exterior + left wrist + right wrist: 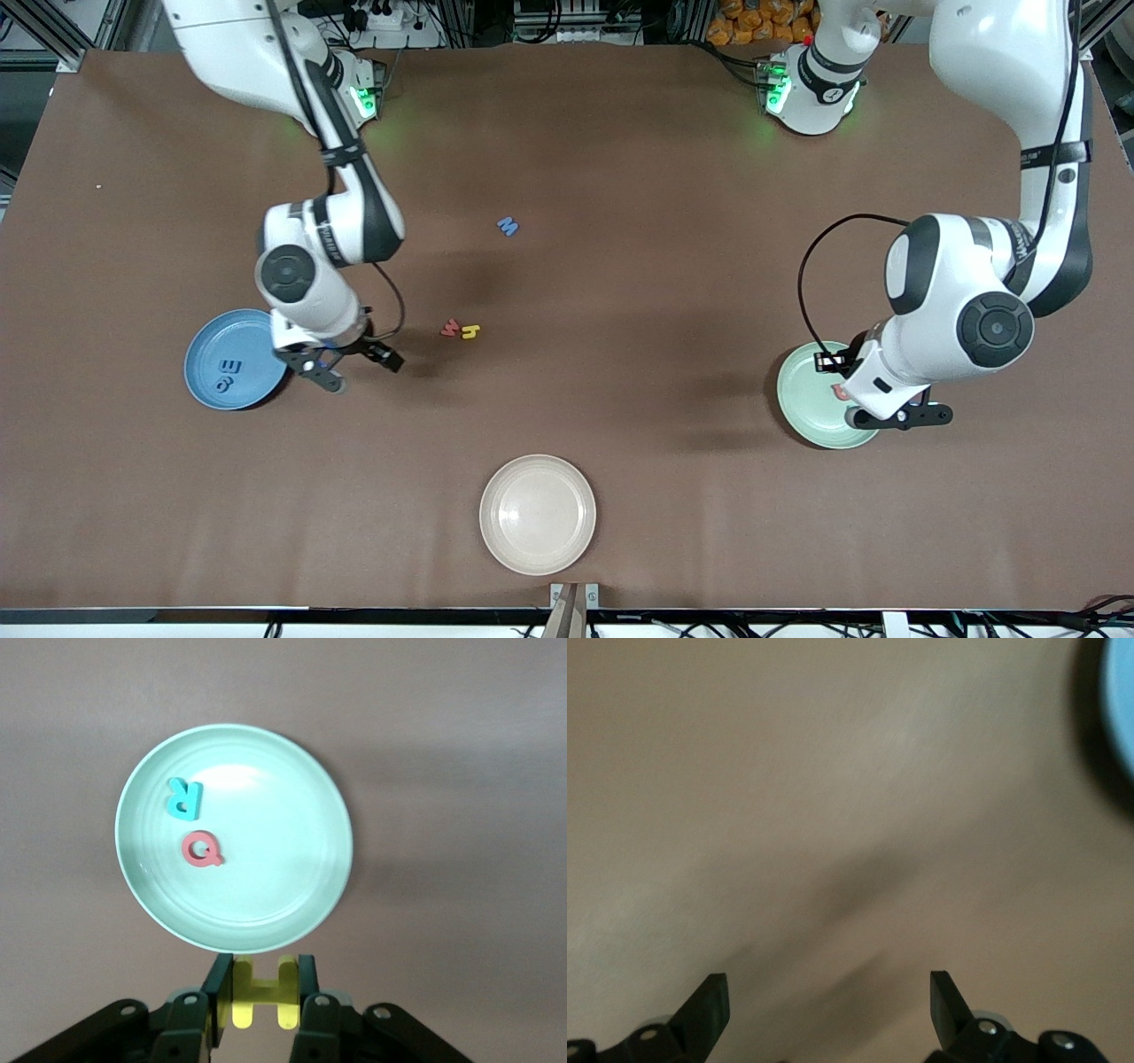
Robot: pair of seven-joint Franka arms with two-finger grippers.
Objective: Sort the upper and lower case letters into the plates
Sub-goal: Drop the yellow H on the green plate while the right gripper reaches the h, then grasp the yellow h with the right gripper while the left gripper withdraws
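The left gripper (257, 992) has its jaws shut tight on a yellow letter H (258, 991), up over the edge of the green plate (292, 771). A teal R (184, 799) and red Q (203, 850) lie in that plate. The right gripper (353, 369) hangs with jaws wide over the worktop (620, 354), just beside the blue plate (208, 341).

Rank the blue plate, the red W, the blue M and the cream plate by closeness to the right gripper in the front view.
From the right gripper:
1. Blue plate, right beside it.
2. Red W, toward mid-table.
3. Blue M, toward the robots' bases.
4. Cream plate, nearest the front camera.
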